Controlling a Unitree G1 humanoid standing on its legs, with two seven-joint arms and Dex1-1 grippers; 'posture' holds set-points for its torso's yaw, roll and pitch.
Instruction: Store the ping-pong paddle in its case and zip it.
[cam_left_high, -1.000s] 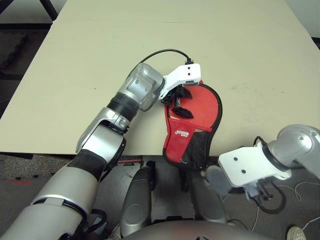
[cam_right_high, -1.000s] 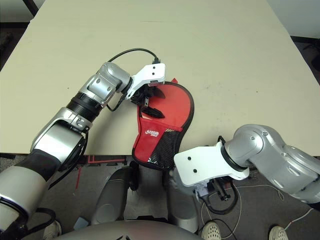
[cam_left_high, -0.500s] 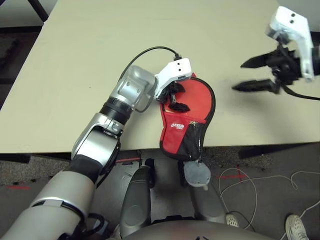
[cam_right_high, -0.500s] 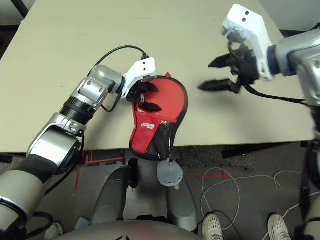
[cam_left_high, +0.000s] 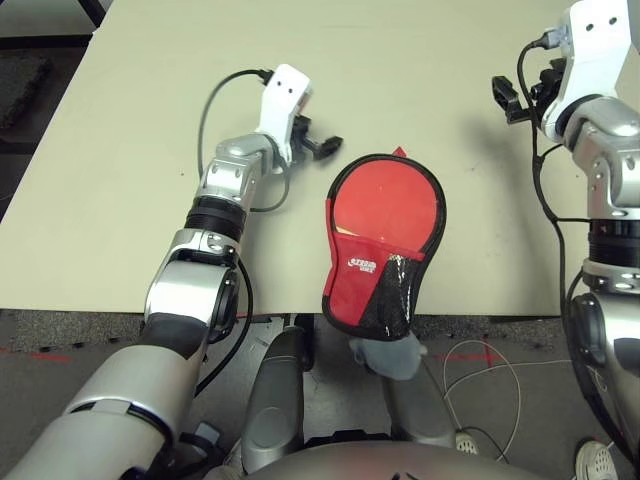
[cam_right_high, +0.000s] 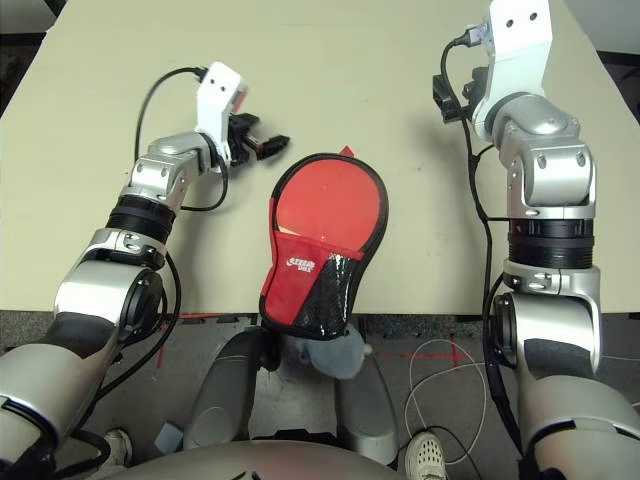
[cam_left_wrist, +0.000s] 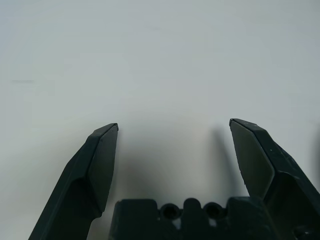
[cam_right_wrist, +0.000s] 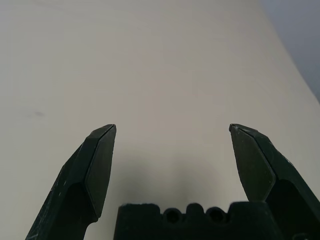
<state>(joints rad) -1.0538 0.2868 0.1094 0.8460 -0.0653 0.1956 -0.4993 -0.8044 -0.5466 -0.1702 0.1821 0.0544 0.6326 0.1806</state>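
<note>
Currently the case (cam_left_high: 383, 243) lies closed on the table (cam_left_high: 150, 120), its handle end hanging past the near edge at 6 o'clock; the round end points toward 12 o'clock, so the long axis runs near to far with a slight lean. No separate ping-pong paddle is visible; it is probably inside, and whether the zipper is fully shut cannot be told. The left gripper (cam_left_high: 325, 148) hovers near the round end, at about 10 o'clock from it, fingers spread wide and empty; the right gripper (cam_right_wrist: 172, 150) is likewise spread wide over bare table, its arm well apart at about 2 o'clock. The left arm is the nearer; any further zip work most likely falls to it.
</note>
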